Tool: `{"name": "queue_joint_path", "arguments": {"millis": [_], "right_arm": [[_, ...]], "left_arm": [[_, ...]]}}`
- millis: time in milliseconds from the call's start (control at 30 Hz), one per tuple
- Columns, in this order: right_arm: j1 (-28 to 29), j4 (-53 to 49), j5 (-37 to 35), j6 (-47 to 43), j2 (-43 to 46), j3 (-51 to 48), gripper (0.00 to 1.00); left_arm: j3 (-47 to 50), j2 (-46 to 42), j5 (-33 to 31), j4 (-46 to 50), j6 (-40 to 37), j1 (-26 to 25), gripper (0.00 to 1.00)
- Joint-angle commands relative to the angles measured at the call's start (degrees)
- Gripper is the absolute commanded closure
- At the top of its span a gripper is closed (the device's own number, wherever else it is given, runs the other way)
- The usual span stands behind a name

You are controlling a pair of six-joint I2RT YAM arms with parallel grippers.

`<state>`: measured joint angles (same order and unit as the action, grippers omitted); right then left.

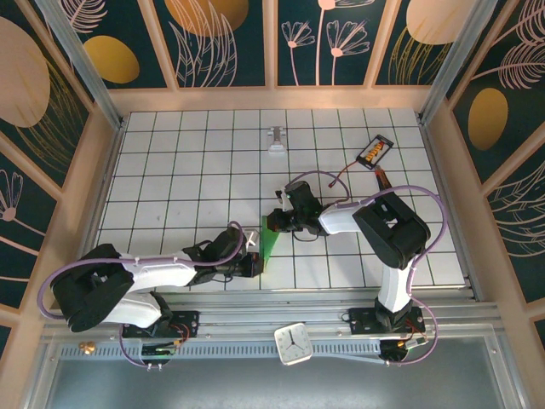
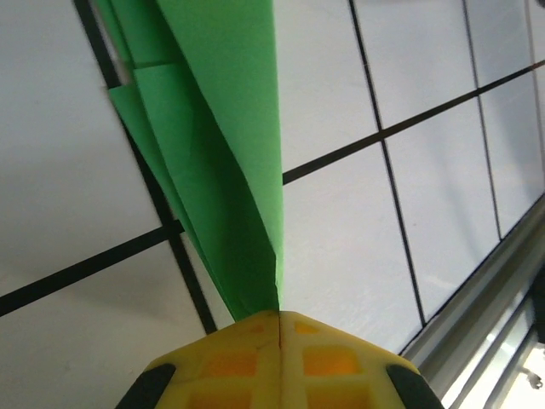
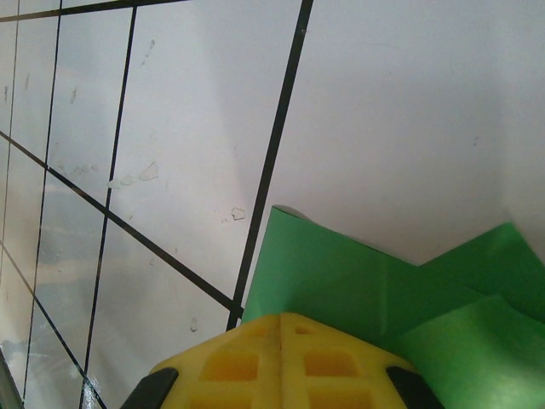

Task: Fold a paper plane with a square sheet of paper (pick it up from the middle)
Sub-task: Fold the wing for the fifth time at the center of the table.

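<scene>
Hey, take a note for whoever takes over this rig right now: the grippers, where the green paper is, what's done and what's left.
Left gripper: shut on a narrow folded end of the green paper.
Right gripper: shut, tips at the paper's wider part; I can't tell if it pinches or only presses.
Paper: between the two grippers, near the front middle of the tiled table.
Done: several folds are in; overlapping layers and creases show.
Left: probably the last folds into a dart shape, then release. It does not look like a finished plane yet.
</scene>
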<state>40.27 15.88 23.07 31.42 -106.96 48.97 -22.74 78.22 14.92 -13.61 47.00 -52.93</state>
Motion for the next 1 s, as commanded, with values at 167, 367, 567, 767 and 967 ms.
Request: {"name": "queue_joint_path", "arguments": {"millis": [167, 367, 567, 767, 967], "right_arm": [[-0.47, -1.91, -1.45, -0.3, -2.39, -0.95, 1.0], [-0.4, -1.95, -1.62, -0.26, -2.32, -1.16, 1.0], [-0.46, -2.08, -1.71, -0.46, -2.44, -1.16, 1.0], [-0.48, -1.87, -1.54, -0.66, -2.89, -1.1, 1.0], [-0.54, -1.38, -1.27, -0.64, -3.19, -0.98, 1.0]], "left_arm": [[2.99, 4.47, 6.77, -8.42, 1.39, -0.25, 0.97], [6.02, 7.09, 10.1, -16.17, 4.93, 0.41, 0.95], [5.84, 0.34, 8.2, -11.01, 3.69, 0.51, 0.79], [2.35, -9.85, 4.52, -3.82, -0.26, 0.43, 0.74], [-3.0, -5.64, 5.74, -2.92, -2.03, 0.51, 0.91]]}}
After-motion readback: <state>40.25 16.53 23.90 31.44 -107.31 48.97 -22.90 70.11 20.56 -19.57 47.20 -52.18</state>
